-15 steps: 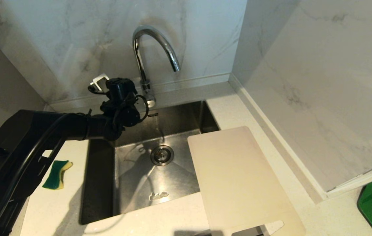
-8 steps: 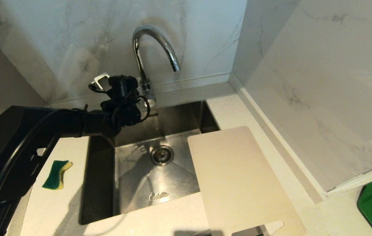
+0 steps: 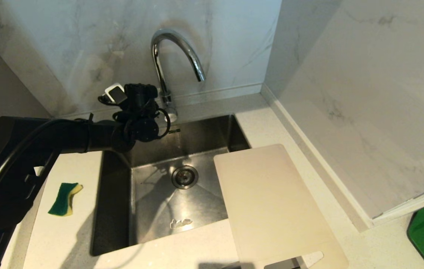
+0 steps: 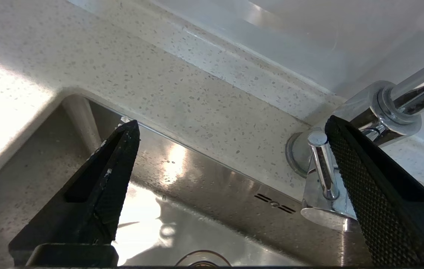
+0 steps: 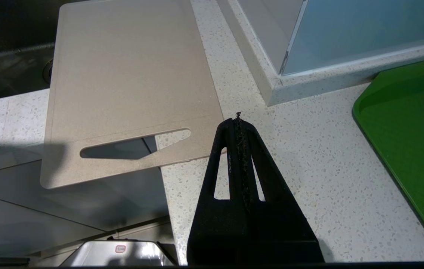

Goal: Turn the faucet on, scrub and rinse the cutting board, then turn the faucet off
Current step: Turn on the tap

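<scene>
Left gripper rolled at faucet base, jaws wide, lever just inside one.

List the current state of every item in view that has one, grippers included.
faucet: off, no water from the spout; lever untouched.
cutting board: dry-looking, flat across the sink's right rim, handle end overhanging the counter edge.
sponge: lying unused on the counter, left of the sink.
left gripper: open, lever just inside one finger.
right gripper: shut, empty, above the counter.
</scene>
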You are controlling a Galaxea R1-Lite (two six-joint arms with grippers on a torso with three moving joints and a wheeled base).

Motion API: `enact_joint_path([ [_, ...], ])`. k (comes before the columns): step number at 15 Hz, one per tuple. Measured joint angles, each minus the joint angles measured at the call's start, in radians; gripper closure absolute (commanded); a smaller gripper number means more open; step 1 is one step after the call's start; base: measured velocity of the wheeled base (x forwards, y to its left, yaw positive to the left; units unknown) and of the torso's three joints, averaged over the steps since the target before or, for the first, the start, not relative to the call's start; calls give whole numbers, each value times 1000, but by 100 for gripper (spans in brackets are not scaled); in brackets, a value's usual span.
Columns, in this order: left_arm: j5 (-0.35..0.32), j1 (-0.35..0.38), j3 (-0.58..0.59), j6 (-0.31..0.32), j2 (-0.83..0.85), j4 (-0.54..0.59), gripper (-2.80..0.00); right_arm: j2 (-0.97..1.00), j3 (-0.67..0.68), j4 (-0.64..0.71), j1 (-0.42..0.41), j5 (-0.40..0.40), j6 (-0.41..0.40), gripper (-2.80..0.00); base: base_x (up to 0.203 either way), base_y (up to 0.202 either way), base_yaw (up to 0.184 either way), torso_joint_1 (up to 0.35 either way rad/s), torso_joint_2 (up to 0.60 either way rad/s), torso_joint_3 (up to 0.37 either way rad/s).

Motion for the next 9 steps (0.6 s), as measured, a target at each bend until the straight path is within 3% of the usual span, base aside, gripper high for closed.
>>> enact_joint_path([
  [9, -28, 11, -4, -12, 47, -61, -280, 0, 0, 0, 0, 0, 0, 0, 0, 0, 0, 0, 0, 0],
])
